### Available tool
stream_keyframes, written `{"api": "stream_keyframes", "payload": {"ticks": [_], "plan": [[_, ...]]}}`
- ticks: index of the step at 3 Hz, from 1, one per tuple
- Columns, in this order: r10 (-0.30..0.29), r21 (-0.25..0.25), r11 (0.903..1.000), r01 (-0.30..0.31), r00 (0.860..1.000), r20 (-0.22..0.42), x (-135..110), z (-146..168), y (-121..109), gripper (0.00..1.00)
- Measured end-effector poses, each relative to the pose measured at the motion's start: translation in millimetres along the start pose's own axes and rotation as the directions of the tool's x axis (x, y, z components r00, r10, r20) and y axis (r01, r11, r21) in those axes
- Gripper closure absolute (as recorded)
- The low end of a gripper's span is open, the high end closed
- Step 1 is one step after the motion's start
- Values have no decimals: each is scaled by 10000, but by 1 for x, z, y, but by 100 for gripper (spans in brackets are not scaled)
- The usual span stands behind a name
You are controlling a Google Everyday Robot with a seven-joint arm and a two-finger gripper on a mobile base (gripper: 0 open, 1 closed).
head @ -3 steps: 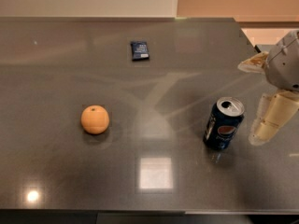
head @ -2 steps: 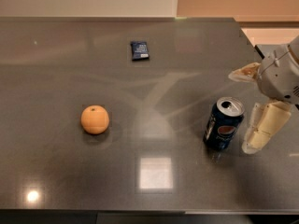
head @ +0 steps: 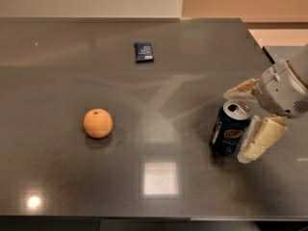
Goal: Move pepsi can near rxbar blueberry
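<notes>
Hovering at the right side of the dark glossy table [head: 57,177] with the gripper [head: 236,126], spreading its two pale fingers [head: 260,138] wide apart around the pepsi can [head: 229,134], with one finger behind the can's silver top and the other just beside its right flank. Gripping nothing as yet; being unable to tell whether either finger is touching the can. Finding the can standing upright near the table's right edge, its round logo facing the front. Seeing the rxbar blueberry [head: 143,52] lying flat toward the far side of the table, well apart from the can, up and to the left. Noting an orange [head: 97,123] sitting on the left half, well apart from both.
</notes>
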State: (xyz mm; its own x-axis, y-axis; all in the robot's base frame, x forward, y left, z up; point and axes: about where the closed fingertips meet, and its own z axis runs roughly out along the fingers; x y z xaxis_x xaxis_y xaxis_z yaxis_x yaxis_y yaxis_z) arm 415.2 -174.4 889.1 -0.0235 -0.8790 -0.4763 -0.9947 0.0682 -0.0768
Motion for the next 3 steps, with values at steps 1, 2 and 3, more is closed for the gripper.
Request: {"api": "stream_keyframes", "payload": {"ticks": [1, 2, 3], "plan": [[-8, -43, 10000, 9, 9995, 322, -6, -1, -1, 46], [35, 60, 10000, -38, 9986, 519, -11, -6, -6, 70], [166, 548, 9983, -208, 9969, 764, -32, -18, -26, 94]]}}
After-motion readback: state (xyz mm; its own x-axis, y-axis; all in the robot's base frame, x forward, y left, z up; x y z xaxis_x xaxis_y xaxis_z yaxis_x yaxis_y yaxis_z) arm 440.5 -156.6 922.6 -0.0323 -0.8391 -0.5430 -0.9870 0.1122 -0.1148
